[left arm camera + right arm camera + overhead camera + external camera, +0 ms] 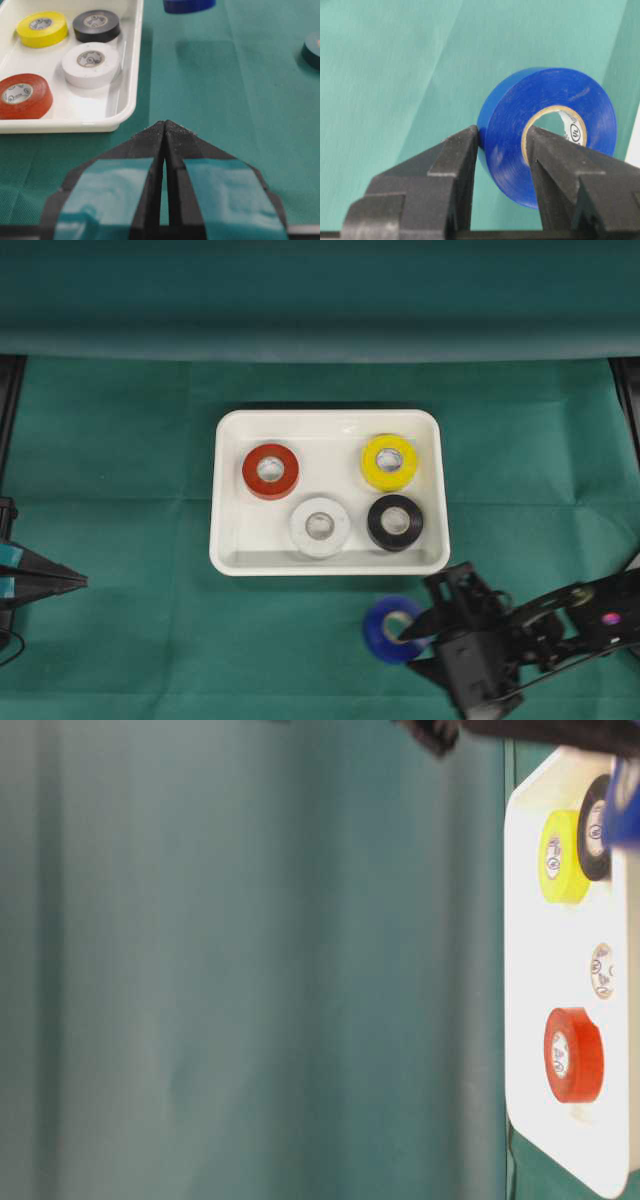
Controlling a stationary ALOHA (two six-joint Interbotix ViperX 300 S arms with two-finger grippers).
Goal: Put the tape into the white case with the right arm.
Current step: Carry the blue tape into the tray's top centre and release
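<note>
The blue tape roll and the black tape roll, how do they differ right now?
The blue tape roll is outside the white case, over the green cloth; the black tape roll lies inside it. The blue one is gripped by the right end effector, one finger through its core and one on its outer face, and stands tilted on edge; the black one lies flat, untouched. They look alike in size and shape.

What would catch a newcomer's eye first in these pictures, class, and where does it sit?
The white case at the middle of the green cloth, holding four bright rolls: red, yellow, white and black. Next, the blue tape just outside the case's near rim, gripped by the right pincer, one finger through its core.
</note>
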